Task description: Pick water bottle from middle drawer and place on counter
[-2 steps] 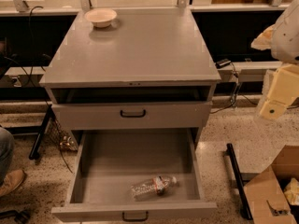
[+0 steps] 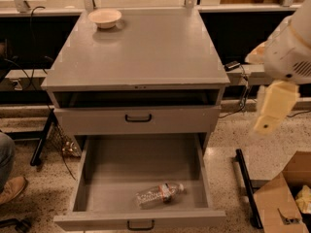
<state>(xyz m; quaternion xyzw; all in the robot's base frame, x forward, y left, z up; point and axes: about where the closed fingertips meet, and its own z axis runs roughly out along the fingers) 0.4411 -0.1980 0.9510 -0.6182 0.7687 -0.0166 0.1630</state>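
The water bottle (image 2: 159, 194), clear with a white cap, lies on its side near the front of the open middle drawer (image 2: 97, 178), cap pointing right. The drawer is pulled out, its black handle at the bottom edge. The upper drawer (image 2: 138, 118) is closed. The counter (image 2: 141, 52) is the grey cabinet top. My gripper (image 2: 272, 108), cream-coloured, hangs to the right of the cabinet at upper-drawer height. It is well away from the bottle and holds nothing I can see.
A pale bowl (image 2: 104, 17) sits at the counter's back left. A cardboard box (image 2: 284, 198) and a black bar (image 2: 244, 183) are on the floor at right. A person's leg and shoe (image 2: 7, 178) are at the left edge.
My gripper has moved a little left and down, closer to the cabinet's right side. The bottle and drawers have not moved.
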